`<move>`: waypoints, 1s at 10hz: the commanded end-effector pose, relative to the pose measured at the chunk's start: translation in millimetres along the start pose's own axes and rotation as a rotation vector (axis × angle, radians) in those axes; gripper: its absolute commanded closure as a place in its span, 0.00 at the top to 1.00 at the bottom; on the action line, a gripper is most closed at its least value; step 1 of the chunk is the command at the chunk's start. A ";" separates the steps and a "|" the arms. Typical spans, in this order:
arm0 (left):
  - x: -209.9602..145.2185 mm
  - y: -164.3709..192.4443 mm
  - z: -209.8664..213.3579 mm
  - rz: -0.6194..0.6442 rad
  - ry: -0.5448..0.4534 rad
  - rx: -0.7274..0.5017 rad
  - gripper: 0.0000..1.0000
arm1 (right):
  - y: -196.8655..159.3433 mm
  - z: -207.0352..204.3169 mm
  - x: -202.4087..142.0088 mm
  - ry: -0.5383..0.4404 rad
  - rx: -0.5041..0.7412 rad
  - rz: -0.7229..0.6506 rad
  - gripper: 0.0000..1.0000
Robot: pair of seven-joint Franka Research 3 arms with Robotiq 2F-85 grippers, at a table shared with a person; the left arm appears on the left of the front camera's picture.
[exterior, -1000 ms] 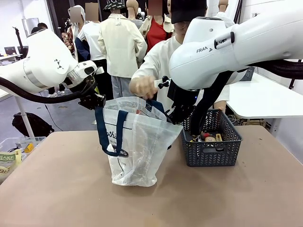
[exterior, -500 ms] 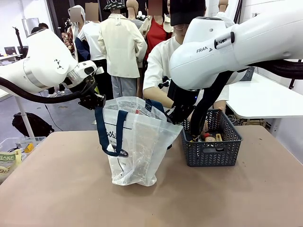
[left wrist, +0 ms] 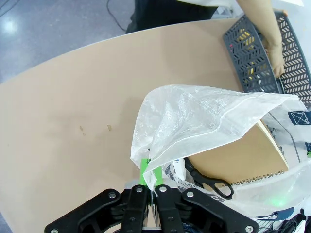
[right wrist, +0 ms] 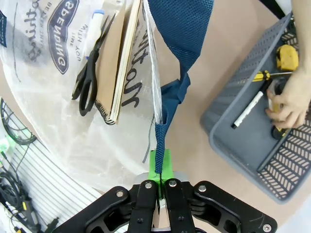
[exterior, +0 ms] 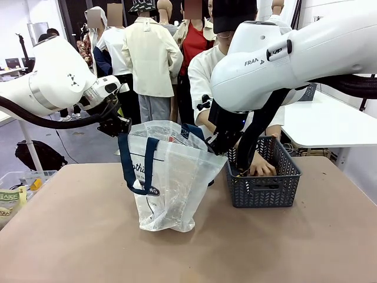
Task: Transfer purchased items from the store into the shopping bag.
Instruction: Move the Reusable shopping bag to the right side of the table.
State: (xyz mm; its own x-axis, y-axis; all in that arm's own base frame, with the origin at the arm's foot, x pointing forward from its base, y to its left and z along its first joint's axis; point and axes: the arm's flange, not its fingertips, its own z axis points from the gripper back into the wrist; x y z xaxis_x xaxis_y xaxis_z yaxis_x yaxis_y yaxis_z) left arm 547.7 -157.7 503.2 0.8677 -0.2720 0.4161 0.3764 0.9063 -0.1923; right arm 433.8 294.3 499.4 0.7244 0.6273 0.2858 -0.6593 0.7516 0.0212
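1. Table (exterior: 70,236). Bare brown top nearest me, and it carried everything listed below.

2. Shopping bag (exterior: 171,183). Translucent white plastic with dark lettering. It stood upright near the table's middle with its mouth open upward. I judged it too limp to gape unaided, hence entries 3 and 4.

3. My left gripper (left wrist: 151,167). The green pads were pressed together on the bag's clear plastic rim, on my left side. The rim was lifted and drawn outward, so that edge made a raised lip.

4. My right gripper (right wrist: 160,162). It was pinched shut on the opposite rim, where the navy strap handle (right wrist: 180,29) meets the plastic. The two holds pulled apart from each other, which I took to be what spread the mouth for loading.

5. Contents already inside. One spiral-bound brown notebook (right wrist: 119,63) stood on edge. One pair of black-handled scissors (right wrist: 90,73) lay against its cover.

6. Basket (exterior: 265,188). Dark grey lattice, just beside the bag on my right. It held a marker (right wrist: 250,109), a yellow-handled screwdriver (right wrist: 265,75) and a yellow item I could not identify.

7. Person's hand (exterior: 261,167). It reached down into the basket from the far side, with the fingers curled around something small I could not make out. In my judgement this was the next purchase being picked up, with the transfer part done.
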 end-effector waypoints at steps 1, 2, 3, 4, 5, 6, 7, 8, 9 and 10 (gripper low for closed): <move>-0.8 2.5 3.4 0.010 0.002 0.003 0.00 | -1.9 -0.4 -4.5 0.002 0.006 -0.014 0.00; -0.8 2.5 3.4 0.010 0.002 0.003 0.00 | -1.9 -0.4 -4.5 0.002 0.006 -0.014 0.00; -0.8 2.5 3.4 0.010 0.002 0.003 0.00 | -1.9 -0.4 -4.5 0.002 0.006 -0.014 0.00; -0.8 2.5 3.4 0.010 0.002 0.003 0.00 | -1.9 -0.4 -4.5 0.002 0.006 -0.014 0.00; -0.8 2.5 3.4 0.010 0.002 0.003 0.00 | -1.9 -0.4 -4.5 0.002 0.006 -0.014 0.00; -0.8 2.5 3.4 0.010 0.002 0.003 0.00 | -1.9 -0.4 -4.5 0.002 0.006 -0.014 0.00; -0.8 2.5 3.4 0.010 0.002 0.003 0.00 | -1.9 -0.4 -4.5 0.002 0.006 -0.014 0.00; -0.8 2.5 3.4 0.010 0.002 0.003 0.00 | -1.9 -0.4 -4.5 0.002 0.006 -0.014 0.00; -0.8 2.5 3.4 0.010 0.002 0.003 0.00 | -1.9 -0.4 -4.5 0.002 0.006 -0.014 0.00; -0.8 2.5 3.4 0.010 0.002 0.003 0.00 | -1.9 -0.4 -4.5 0.002 0.006 -0.014 0.00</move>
State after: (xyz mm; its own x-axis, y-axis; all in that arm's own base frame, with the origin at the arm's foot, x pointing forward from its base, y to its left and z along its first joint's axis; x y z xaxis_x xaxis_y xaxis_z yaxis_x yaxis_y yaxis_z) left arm 547.7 -157.7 503.2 0.8677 -0.2720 0.4161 0.3763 0.9063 -0.1923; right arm 433.8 294.2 499.4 0.7244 0.6273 0.2858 -0.6592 0.7516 0.0212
